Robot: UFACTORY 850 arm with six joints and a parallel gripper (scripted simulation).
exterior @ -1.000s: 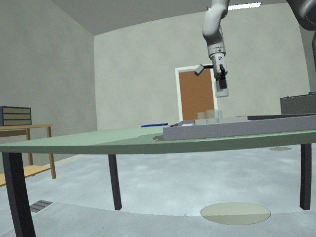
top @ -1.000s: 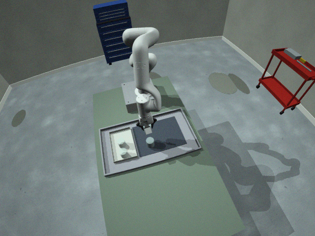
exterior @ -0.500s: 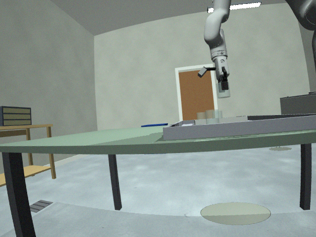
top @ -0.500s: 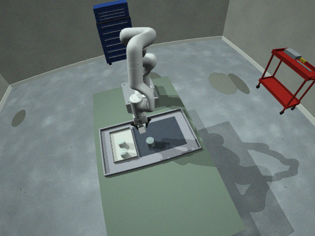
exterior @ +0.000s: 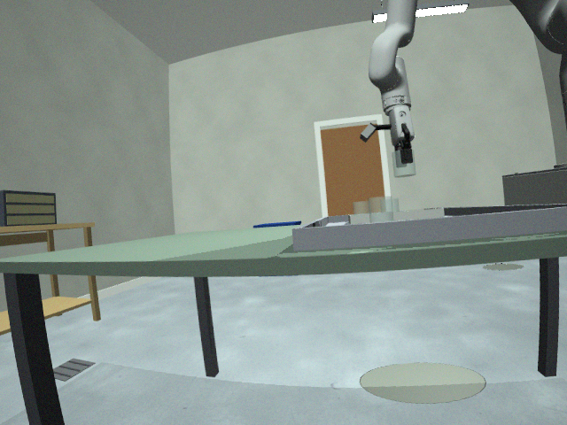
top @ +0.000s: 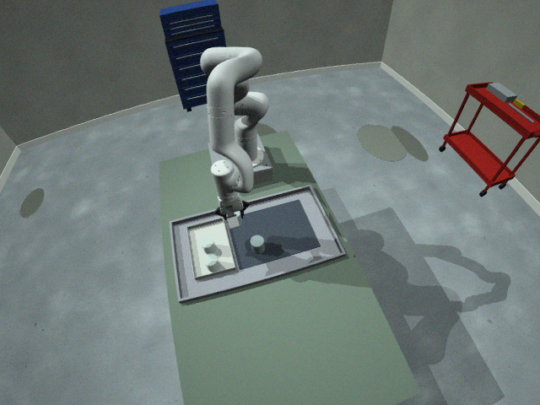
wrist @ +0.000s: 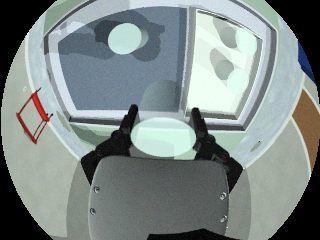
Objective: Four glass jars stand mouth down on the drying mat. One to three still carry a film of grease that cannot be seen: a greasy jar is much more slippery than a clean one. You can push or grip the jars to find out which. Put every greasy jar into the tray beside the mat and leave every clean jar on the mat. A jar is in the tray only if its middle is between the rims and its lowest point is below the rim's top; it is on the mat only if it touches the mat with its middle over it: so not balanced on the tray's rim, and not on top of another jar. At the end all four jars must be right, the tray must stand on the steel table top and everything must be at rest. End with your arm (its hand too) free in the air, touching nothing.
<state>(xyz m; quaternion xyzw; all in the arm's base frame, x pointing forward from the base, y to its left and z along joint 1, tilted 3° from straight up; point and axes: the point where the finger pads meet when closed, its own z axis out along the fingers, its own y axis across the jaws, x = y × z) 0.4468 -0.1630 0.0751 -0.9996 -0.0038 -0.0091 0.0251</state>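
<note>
Nearest the camera in the exterior view, a dark leg (exterior: pixel 32 347) carries a corner of the green counter (top: pixel 278 340) (exterior: pixel 137 251) (wrist: pixel 97 139). On the counter, below the tool (top: pixel 233 217) (exterior: pixel 404 158) (wrist: pixel 164 114), lies a grey steel top (top: pixel 204 289) (exterior: pixel 412 233) with a raised rim. The tool's fingers pinch an upright jar (exterior: pixel 405 171) (wrist: pixel 163 137), raised well clear of the steel top. To the tool's left is the dark blue mat (top: pixel 283 226) (wrist: pixel 90 80), with one jar (top: pixel 257 244) (exterior: pixel 381 217) (wrist: pixel 125 38) standing on it; to its right is the cream tray (top: pixel 200 235) (wrist: pixel 200 50), with two jars side by side, one nearer (top: pixel 209 246) (wrist: pixel 237 81) and one farther (top: pixel 212 262) (wrist: pixel 245 41). Around the tool the room has plain grey-green walls and a mottled blue-grey floor (top: pixel 87 283) (exterior: pixel 292 320). A red cart (top: pixel 497 110) (wrist: pixel 39 105) stands well off to the tool's left; beyond its right side is a brown door (exterior: pixel 353 169) (wrist: pixel 307 112) in a white frame. Overhead, a white strip light (exterior: pixel 441 10) glows.

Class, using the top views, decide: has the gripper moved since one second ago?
Yes: the gripper has moved towards the cream tray, away from the mat's jar.
</note>
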